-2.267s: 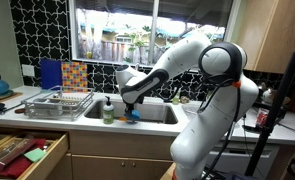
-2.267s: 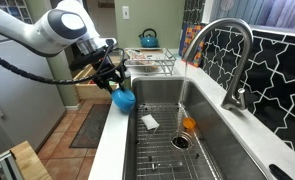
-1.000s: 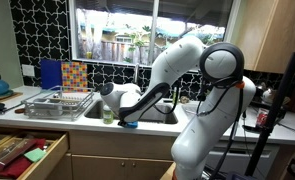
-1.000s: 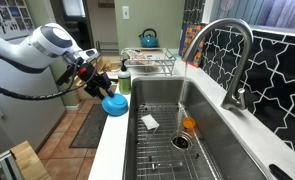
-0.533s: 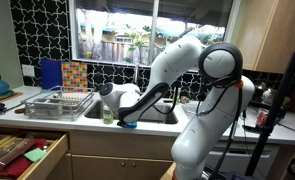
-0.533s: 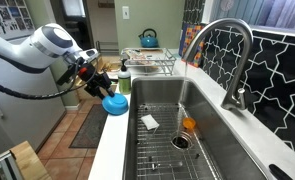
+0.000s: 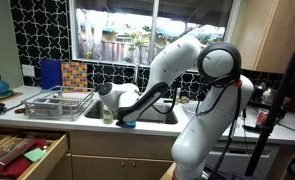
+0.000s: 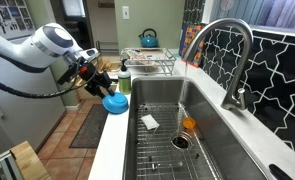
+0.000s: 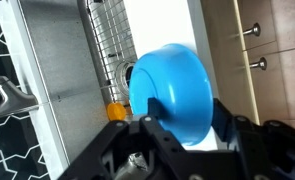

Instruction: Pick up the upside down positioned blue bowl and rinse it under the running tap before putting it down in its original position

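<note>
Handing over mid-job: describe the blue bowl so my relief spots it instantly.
Start at the sink. Over the white counter strip along its arm-side edge, held in the claw, is the blue bowl. It is a bright-blue dome, upside down, unlike the handled blue kettle farther back.

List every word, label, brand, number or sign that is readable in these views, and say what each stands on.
No text can be read in any view.
The green soap bottle: its label is too small to read.
The red container: any print is too blurred to read.
The coloured board: only coloured squares show, no letters.
The blue bowl: plain, no marking shows.
</note>
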Available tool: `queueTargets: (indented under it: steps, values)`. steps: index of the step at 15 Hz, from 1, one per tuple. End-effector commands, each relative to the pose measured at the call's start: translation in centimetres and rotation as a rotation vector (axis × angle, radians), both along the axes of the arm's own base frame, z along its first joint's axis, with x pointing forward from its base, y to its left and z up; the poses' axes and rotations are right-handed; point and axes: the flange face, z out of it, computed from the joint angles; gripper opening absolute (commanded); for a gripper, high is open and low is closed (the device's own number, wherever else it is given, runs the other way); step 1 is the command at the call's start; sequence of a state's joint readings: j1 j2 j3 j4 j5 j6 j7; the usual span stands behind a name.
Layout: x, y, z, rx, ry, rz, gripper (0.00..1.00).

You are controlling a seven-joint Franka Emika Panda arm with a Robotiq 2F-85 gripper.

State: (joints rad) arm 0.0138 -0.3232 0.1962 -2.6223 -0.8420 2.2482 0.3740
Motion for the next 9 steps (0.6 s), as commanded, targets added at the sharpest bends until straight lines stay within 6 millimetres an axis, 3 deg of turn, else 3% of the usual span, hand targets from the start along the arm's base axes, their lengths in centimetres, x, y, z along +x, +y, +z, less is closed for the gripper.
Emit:
queueTargets:
  steps: [1, 2, 3, 7, 8, 9]
  values:
    - [0.1, 0.4, -2.0, 0.047, 0.015, 0.014, 0.61]
    - [0.1, 0.5, -2.3, 0.060, 0.018, 0.018, 0.68]
    - [0.1, 0.6, -2.7, 0.069, 0.023, 0.025, 0.63]
    - [0.4, 0.7, -3.3, 0.099, 0.028, 0.036, 0.63]
    - [0.4, 0.7, -2.9, 0.107, 0.019, 0.037, 0.68]
    - [0.3, 0.7, -2.6, 0.112, 0.003, 0.043, 0.86]
